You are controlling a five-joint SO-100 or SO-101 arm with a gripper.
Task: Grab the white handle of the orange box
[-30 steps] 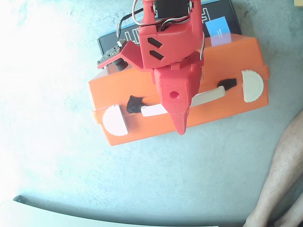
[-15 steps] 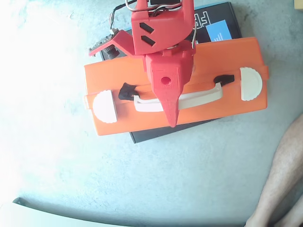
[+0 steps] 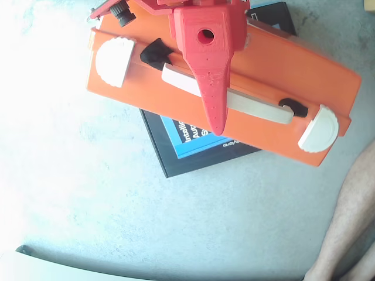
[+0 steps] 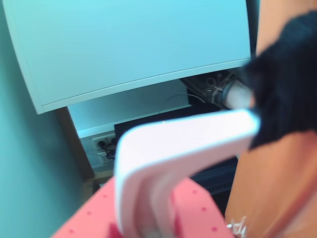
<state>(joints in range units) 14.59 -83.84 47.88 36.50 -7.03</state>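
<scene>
In the fixed view the orange box (image 3: 275,76) lies tilted on a black book. Its long white handle (image 3: 258,108) runs between two black mounts. My red gripper (image 3: 217,124) comes down from the top edge, and its upper finger (image 3: 212,88) lies straight across the middle of the handle, with the tip just past the box's front edge. The lower jaw is hidden under the handle. The wrist view shows the white handle (image 4: 183,144) very close, resting against a red jaw (image 4: 198,213), with the orange box (image 4: 277,193) on the right. The jaws stand closed around the handle.
Two white round latches (image 3: 114,61) (image 3: 319,130) sit at the box's ends. A black and blue book (image 3: 187,146) lies under the box on the grey floor. A person's leg (image 3: 351,216) is at the lower right. A white board (image 4: 129,44) fills the upper part of the wrist view's background.
</scene>
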